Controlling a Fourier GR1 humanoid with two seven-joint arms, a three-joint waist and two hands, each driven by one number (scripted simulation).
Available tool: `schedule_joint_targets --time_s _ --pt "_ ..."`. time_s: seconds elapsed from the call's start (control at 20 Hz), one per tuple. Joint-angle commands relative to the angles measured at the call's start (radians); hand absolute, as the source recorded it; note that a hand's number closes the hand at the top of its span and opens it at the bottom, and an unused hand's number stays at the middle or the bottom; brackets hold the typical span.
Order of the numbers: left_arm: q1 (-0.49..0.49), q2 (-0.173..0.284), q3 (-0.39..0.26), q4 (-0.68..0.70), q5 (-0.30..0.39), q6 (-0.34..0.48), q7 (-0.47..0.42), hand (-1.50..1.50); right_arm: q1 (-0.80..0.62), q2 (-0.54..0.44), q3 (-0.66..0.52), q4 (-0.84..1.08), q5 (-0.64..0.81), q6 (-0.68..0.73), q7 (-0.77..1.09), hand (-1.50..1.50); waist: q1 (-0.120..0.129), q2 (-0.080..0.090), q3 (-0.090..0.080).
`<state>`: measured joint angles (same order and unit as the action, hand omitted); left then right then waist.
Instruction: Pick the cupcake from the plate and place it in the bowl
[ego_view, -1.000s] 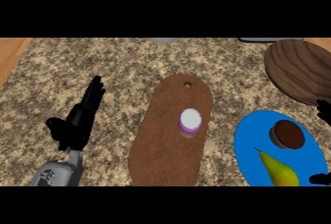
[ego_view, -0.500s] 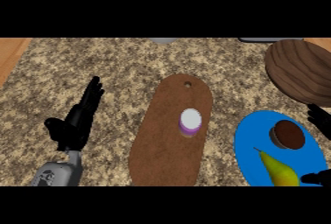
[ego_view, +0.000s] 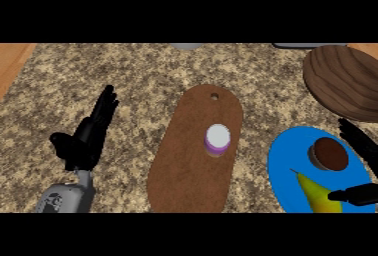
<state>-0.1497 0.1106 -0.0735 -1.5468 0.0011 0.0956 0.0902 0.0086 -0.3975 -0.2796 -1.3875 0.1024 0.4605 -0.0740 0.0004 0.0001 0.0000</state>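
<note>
Cupcake (ego_view: 330, 154) sat on blue plate (ego_view: 284, 165), I saw right hand (ego_view: 360, 145) fingers spread straddling it, no contact, left hand (ego_view: 87, 137) open on table (ego_view: 111, 70), bowl (ego_view: 345, 80) beyond.

1 head view looks steeply down, close over the speckled counter (ego_view: 148, 70).

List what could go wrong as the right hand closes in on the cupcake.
The yellow pear lies beside the brown-topped cupcake on the blue plate; the right hand, open around them, might knock it. The brown wooden bowl sits partly past the view's edge, so the drop may land on its rim.
</note>
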Motion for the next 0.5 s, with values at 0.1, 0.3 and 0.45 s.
schedule_joint_targets --time_s 0.1,0.3,0.45 --pt "0.044 -0.008 -0.007 -0.01 -0.011 -0.021 -0.048 0.0 -0.069 -0.014 0.024 0.127 0.165 -0.112 -0.056 -1.5 0.006 0.001 0.0" --pt "0.068 0.001 0.017 -0.046 -0.004 -0.033 -0.012 0.0 -0.003 0.011 0.068 0.09 0.218 -0.112 -0.072 -1.5 0.001 -0.001 0.0" --pt "0.046 -0.039 -0.005 -0.073 -0.037 -0.001 0.039 0.0 -0.095 0.016 0.057 0.223 0.221 -0.109 -0.098 -1.5 0.001 0.0 0.0"
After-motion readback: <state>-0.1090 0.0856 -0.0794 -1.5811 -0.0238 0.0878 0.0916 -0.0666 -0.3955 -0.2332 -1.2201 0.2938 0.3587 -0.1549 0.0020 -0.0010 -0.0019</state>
